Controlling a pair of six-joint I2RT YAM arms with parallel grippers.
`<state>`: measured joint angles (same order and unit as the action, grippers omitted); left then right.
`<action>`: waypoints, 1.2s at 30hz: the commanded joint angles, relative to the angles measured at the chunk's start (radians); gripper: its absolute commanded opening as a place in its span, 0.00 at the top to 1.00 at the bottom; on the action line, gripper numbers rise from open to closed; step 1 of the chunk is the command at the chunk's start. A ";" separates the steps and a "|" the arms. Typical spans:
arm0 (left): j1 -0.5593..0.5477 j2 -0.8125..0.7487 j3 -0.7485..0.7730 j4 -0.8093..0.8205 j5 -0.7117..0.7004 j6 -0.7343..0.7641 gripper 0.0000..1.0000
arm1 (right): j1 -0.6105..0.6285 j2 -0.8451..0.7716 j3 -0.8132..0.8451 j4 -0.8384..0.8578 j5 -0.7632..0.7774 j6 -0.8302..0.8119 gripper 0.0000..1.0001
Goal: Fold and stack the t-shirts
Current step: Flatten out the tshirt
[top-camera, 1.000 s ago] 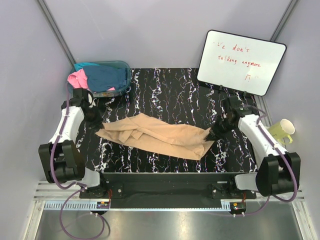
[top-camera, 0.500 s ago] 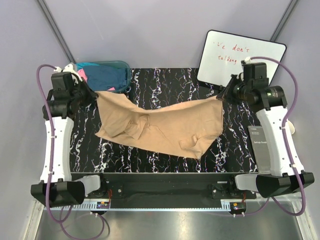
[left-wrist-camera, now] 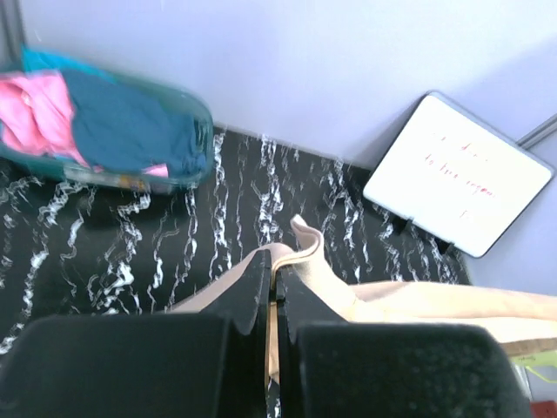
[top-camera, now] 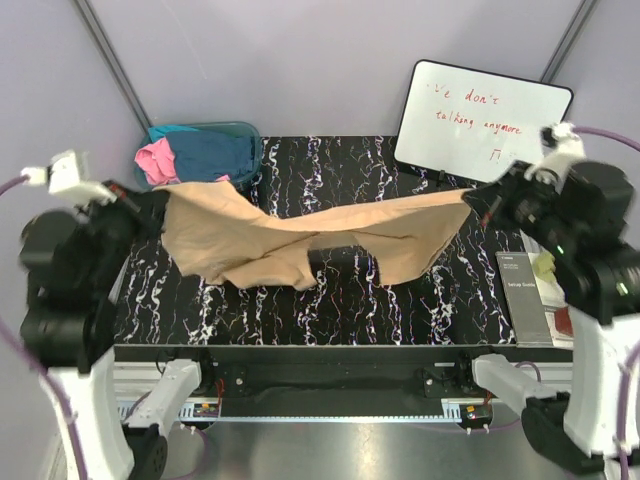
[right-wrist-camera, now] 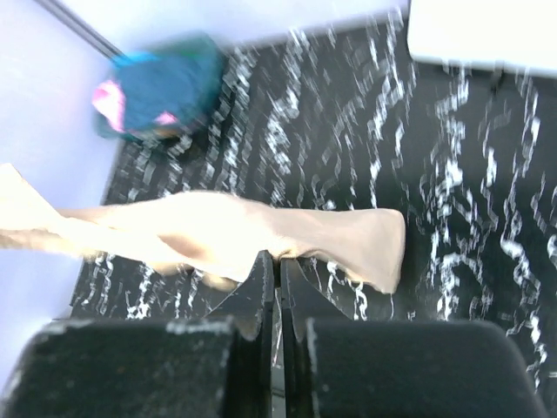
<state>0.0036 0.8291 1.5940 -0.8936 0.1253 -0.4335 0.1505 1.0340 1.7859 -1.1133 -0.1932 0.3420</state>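
Note:
The light tan t-shirt (top-camera: 300,240) hangs stretched above the black marbled table (top-camera: 350,310), sagging in the middle. My left gripper (top-camera: 160,205) is shut on its left end, and the cloth edge is pinched between the fingertips in the left wrist view (left-wrist-camera: 274,261). My right gripper (top-camera: 475,200) is shut on the right end; in the right wrist view the tan t-shirt (right-wrist-camera: 261,231) trails away from the tips (right-wrist-camera: 278,259). A pink t-shirt (top-camera: 155,160) and a dark teal t-shirt (top-camera: 210,155) lie bunched in the tub at the back left.
The see-through teal tub (top-camera: 252,150) stands at the table's back left corner. A whiteboard (top-camera: 485,120) with red writing leans at the back right. A dark booklet (top-camera: 520,295) lies off the table's right edge, under my right arm.
Both arms have risen from the table and swung outward, lifting the tan t-shirt off the surface by its two ends until it hangs spread between them.

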 commanded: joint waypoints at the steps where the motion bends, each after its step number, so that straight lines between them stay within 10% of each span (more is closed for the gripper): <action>1: 0.002 -0.119 0.109 -0.085 -0.047 0.027 1.00 | -0.002 -0.147 0.085 -0.020 -0.041 -0.072 1.00; 14: 0.012 -0.101 0.507 -0.240 -0.068 0.018 1.00 | -0.003 -0.206 0.346 -0.111 0.011 -0.077 1.00; 36: -0.047 1.033 0.669 -0.219 0.042 0.058 1.00 | -0.002 0.173 -0.298 0.322 0.297 -0.100 1.00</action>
<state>-0.0257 1.8580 2.2364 -1.0924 0.1410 -0.4145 0.1505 1.1294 1.4937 -0.9394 0.0013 0.2867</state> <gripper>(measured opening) 0.016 0.021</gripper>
